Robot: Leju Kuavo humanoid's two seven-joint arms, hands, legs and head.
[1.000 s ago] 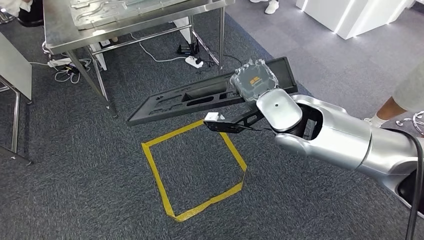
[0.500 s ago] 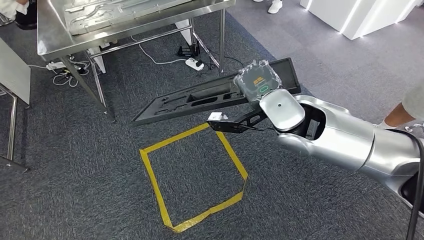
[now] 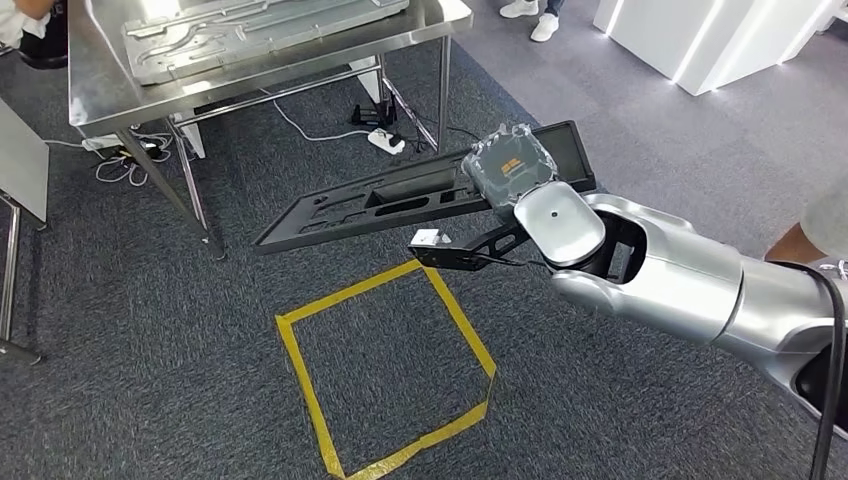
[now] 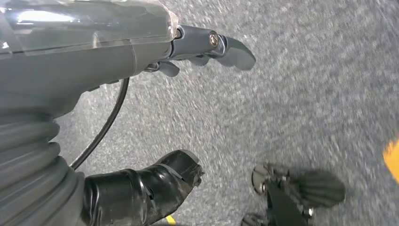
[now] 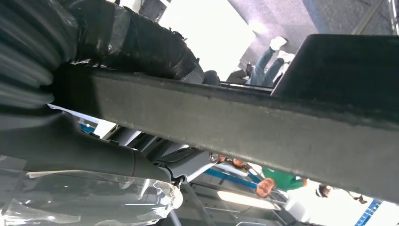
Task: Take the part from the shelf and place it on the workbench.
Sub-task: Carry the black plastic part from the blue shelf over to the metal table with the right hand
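My right robot hand [image 3: 512, 170] is clamped on one end of the long black part [image 3: 400, 198], so the rest juts out level to my left above the carpet [image 3: 150, 330] and the yellow tape square [image 3: 385, 365]. Gripped at the end, it looks ready to slide flat onto the steel surface [image 3: 100, 85] ahead, where a grey moulded panel [image 3: 250, 30] already lies. My left robot hand [image 4: 179, 108] hangs empty, thumb and fingers apart, over the floor.

The right robot hand [image 3: 510, 165] hides the part [image 3: 400, 195] where it grips it, the worktop [image 3: 100, 85] is cut off by the frame's top, and the floor [image 4: 306, 94] is blurred.
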